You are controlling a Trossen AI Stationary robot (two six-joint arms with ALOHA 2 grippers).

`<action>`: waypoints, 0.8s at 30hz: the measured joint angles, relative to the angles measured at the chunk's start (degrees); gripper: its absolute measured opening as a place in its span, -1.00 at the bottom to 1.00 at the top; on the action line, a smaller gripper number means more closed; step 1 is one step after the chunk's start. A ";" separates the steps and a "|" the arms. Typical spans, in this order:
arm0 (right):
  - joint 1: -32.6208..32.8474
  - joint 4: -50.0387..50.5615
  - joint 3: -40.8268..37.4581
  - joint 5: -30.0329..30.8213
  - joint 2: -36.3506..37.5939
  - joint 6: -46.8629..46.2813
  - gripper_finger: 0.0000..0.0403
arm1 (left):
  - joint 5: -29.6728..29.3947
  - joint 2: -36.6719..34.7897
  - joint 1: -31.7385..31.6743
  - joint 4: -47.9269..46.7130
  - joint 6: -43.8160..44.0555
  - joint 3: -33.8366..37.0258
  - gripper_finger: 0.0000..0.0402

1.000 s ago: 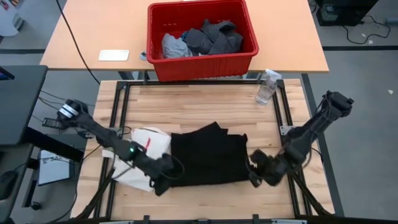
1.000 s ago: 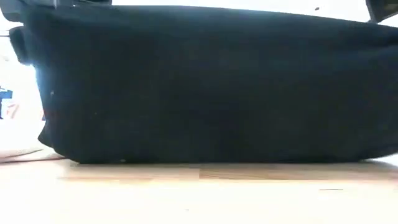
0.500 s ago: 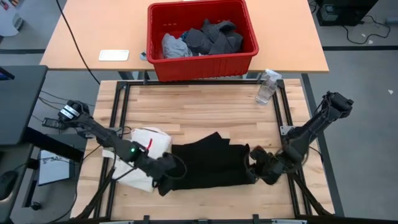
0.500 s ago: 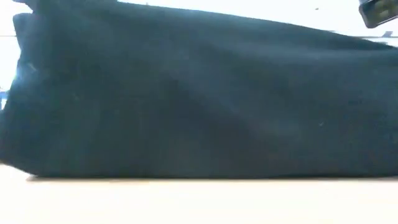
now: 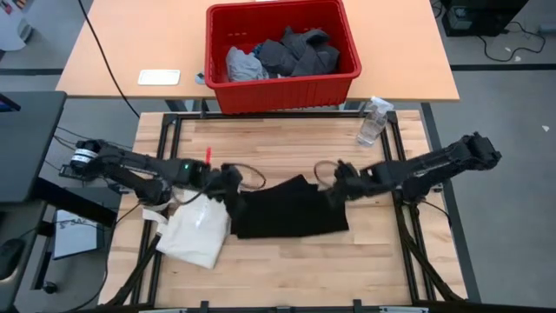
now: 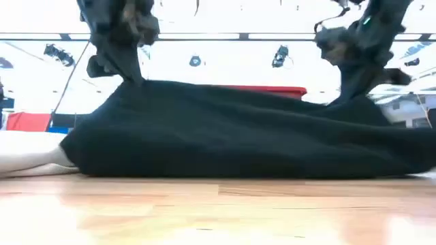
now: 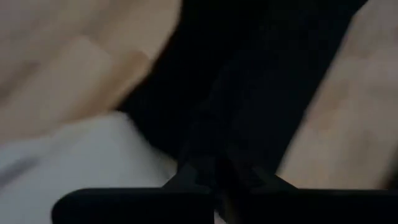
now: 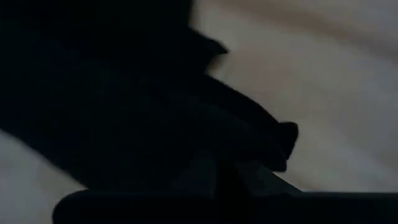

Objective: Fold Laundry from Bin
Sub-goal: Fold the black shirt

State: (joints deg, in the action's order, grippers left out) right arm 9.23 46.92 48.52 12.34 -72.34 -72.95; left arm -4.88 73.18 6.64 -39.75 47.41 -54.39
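Observation:
A black T-shirt (image 5: 291,213) from the laundry lies in the middle of the wooden table. My left gripper (image 5: 233,181) is shut on its far left corner, and my right gripper (image 5: 334,179) is shut on its far right corner. In the low view the cloth rises in a peak to each gripper, the left (image 6: 131,71) and the right (image 6: 351,78). The red bin (image 5: 282,91) stands on the tan table beyond, with grey and dark laundry (image 5: 282,54) heaped inside. My left gripper pinches the T-shirt's far left corner (image 7: 211,155) between its two fingers, slanting down from above. The cloth is bunched there; how many layers, I cannot tell. That corner (image 6: 136,92) is raised a little, and the rest lies on the table. My right gripper pinches the T-shirt's far right corner (image 8: 205,146) between its two fingers, slanting down from above. The cloth is bunched at the fingers. The corner (image 6: 354,102) stands lifted in a peak while the body of the shirt rests on the table.
A cream tote bag (image 5: 195,233) lies on the table against the T-shirt's left side. A clear spray bottle (image 5: 373,120) stands at the table's far right corner. A white flat object (image 5: 159,76) lies left of the bin. Bare wood shows along the near edge (image 5: 287,274).
Both grippers have stayed shut and carried the T-shirt's near edge toward the table's far edge, drawing closer together. They still hold the lifted edge above the table, so the shirt is not yet laid down folded.

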 joint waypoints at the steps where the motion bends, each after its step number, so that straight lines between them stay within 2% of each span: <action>1: -2.44 -0.61 -0.75 0.00 -0.02 1.41 -0.93 | -0.02 0.51 -1.89 -0.17 -2.35 0.31 -0.94; 8: -15.14 -8.86 -8.20 -1.37 -0.34 8.34 -0.93 | 0.20 5.03 -14.73 5.34 -14.78 4.60 -0.90; 13: -21.09 -17.33 -13.14 4.70 -0.87 10.29 -0.92 | -0.05 8.49 -21.27 7.30 -20.60 6.29 -0.81; 16: -24.26 -22.66 -15.20 8.03 -0.83 10.97 -0.83 | -0.01 10.77 -24.19 8.66 -24.11 6.20 -0.78; 20: -27.43 -24.64 -16.51 4.41 -0.89 12.46 -0.67 | 0.23 12.90 -26.84 9.68 -26.02 6.23 -0.78; 24: -27.70 -24.63 -16.45 1.63 -0.89 11.59 -0.48 | 0.64 13.05 -27.80 9.99 -27.93 6.09 -0.76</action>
State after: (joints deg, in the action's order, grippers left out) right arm -18.47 22.29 32.06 13.97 -73.23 -61.36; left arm -4.24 86.23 -21.16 -29.76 19.49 -48.29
